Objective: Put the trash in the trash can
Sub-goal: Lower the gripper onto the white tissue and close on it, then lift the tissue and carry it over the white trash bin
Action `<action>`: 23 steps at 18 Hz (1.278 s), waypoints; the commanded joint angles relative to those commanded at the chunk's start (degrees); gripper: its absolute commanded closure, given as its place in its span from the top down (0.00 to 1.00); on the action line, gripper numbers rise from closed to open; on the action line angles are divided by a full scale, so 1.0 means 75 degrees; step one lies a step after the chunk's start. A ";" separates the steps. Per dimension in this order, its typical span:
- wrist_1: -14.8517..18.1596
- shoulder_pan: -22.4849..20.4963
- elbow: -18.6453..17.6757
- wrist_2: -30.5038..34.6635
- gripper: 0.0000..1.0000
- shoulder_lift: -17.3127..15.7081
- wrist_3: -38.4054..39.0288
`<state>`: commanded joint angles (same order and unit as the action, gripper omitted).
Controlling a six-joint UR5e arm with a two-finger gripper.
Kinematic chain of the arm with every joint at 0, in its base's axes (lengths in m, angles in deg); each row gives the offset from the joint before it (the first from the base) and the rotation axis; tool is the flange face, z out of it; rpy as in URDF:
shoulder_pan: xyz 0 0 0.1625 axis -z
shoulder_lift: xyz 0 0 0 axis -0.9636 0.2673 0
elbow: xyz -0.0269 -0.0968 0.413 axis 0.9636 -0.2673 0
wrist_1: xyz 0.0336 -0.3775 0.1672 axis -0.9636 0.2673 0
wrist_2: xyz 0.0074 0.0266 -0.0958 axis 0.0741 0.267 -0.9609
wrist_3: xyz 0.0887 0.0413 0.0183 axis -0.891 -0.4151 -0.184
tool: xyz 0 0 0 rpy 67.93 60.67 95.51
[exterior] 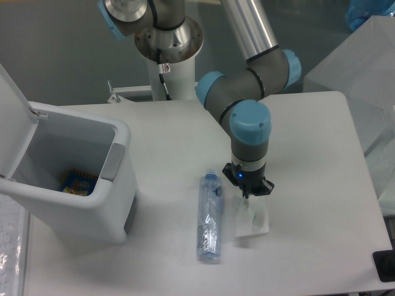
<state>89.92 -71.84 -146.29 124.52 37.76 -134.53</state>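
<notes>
The crushed clear bottle [210,217] with its blue cap lies lengthwise on the white table, cap end away from me. Just to its right lies the crumpled translucent wrapper [253,220]. My gripper [248,195] points straight down at the wrapper's far edge. Its fingers are drawn together there and pinch the top of the wrapper, which still rests on the table. The trash can [117,161] stands at the left, well apart from the gripper, with its lid [12,117] flipped up and the inside open.
A small blue-and-yellow packet [79,183] lies on the bottom of the can. The arm's base column [170,55] stands at the back of the table. A translucent box [355,68] is at the right, and a dark object [385,265] sits at the table's front right corner.
</notes>
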 joint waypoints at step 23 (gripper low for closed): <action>0.0023 0.0140 -0.0595 -0.4338 0.00 -0.3408 0.1244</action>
<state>90.10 -70.79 -150.75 91.99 12.20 -125.20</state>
